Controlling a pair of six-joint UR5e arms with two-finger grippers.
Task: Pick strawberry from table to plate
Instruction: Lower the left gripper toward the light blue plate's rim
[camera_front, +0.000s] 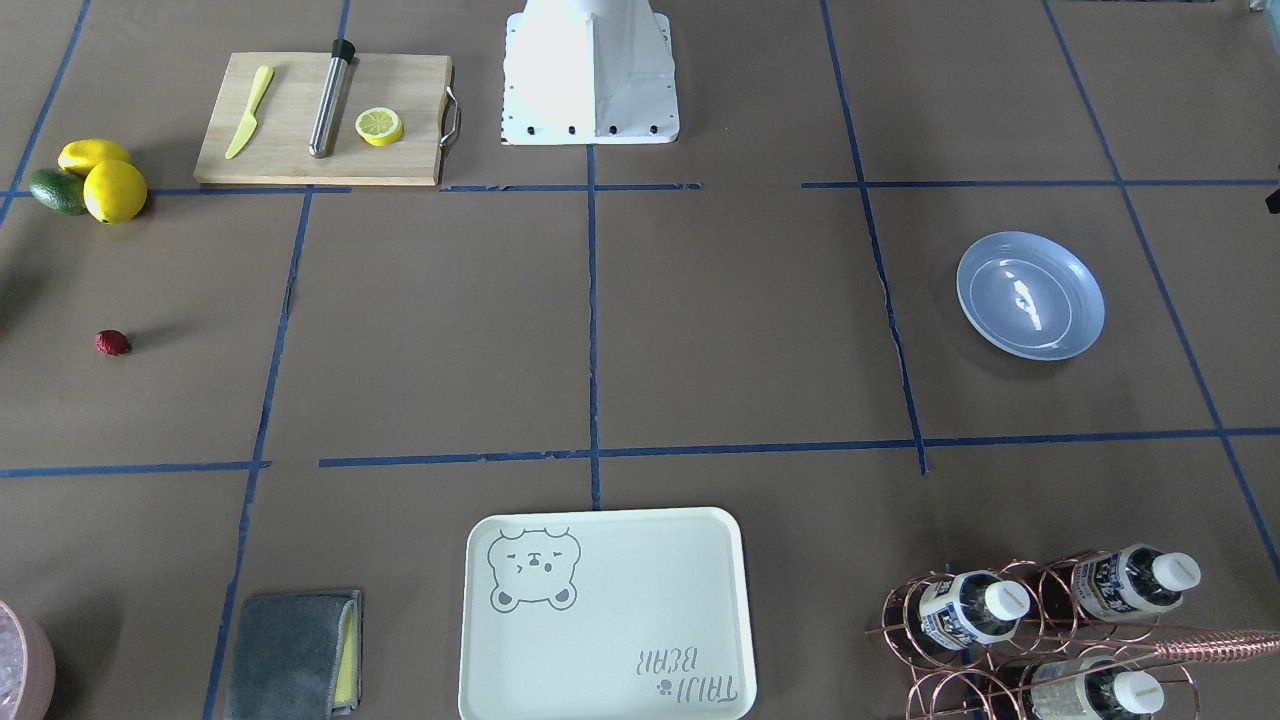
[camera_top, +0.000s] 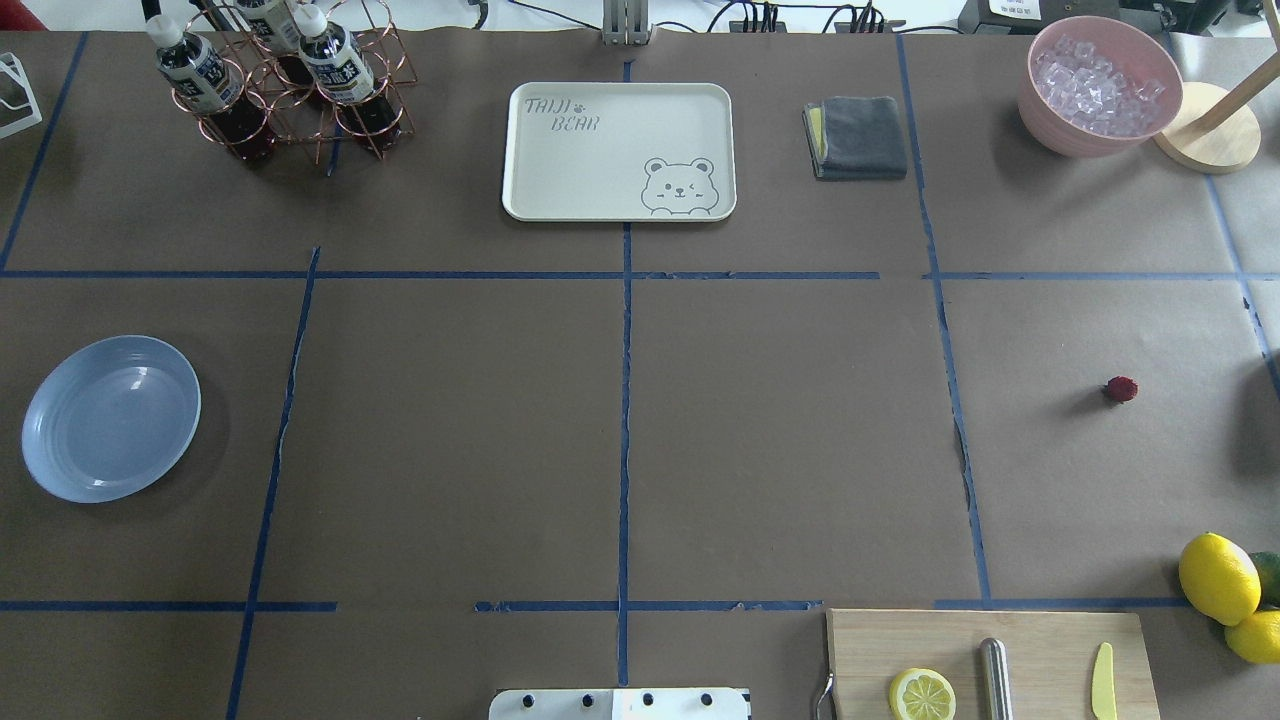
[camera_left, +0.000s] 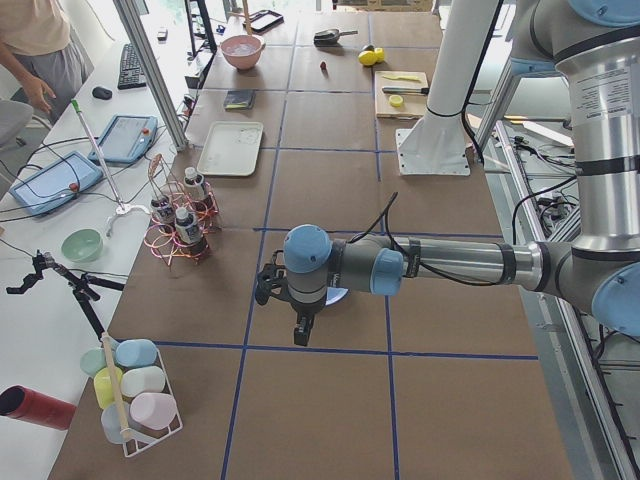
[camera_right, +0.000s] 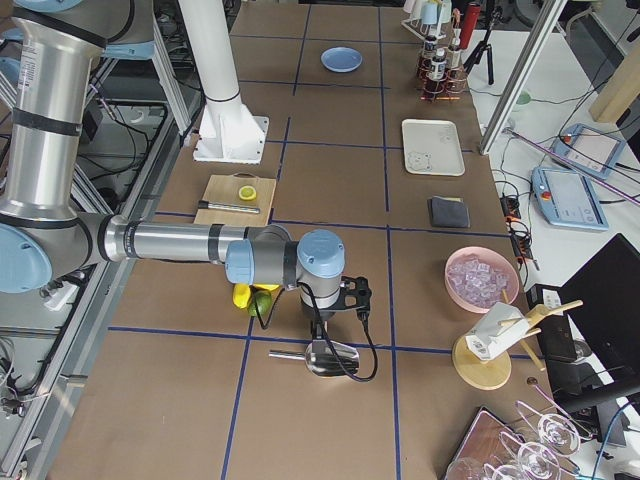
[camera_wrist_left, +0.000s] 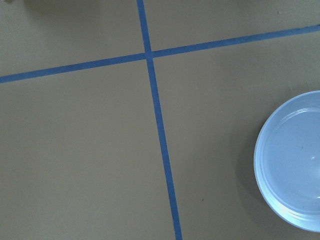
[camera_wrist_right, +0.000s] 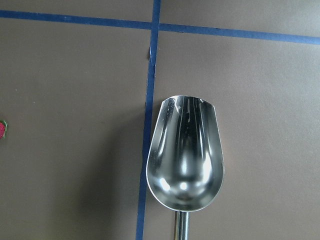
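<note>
Dark-red strawberry (camera_top: 1121, 389) lies on the brown worktop (camera_top: 780, 450) at the right, well apart from the blue plate (camera_top: 110, 418) at the left. I cannot tell whether the left end effector (camera_left: 302, 332) or right end effector (camera_right: 318, 325) is apart or together.

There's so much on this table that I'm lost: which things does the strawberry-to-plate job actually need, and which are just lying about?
Needed:
strawberry
plate
table

Lying about:
lemons
avocado
cutting board
bear tray
bottles
ice bowl
grey cloth
metal scoop
</note>
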